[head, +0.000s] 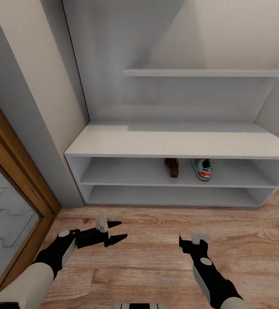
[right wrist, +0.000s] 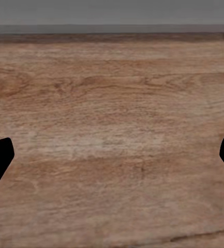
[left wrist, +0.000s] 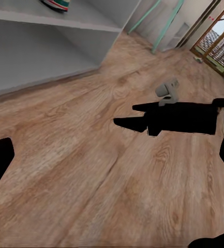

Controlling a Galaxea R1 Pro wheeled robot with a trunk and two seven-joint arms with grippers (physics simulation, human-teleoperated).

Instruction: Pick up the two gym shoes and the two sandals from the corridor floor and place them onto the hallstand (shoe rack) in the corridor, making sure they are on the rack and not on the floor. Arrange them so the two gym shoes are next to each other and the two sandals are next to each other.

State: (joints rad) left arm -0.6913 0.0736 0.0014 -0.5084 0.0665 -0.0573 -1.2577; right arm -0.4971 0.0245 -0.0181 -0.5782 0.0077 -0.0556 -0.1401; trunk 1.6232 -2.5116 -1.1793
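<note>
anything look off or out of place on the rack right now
Nothing is askew or damaged. One sandal and one gym shoe stand upright on the hallstand's upper open shelf, each without its mate beside it.

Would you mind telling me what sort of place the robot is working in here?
Most likely a home hallway or entry corridor. A light grey hallstand with open low shelves holds a gym shoe and a sandal, the floor is wood plank, and a wood-framed door stands alongside.
</note>
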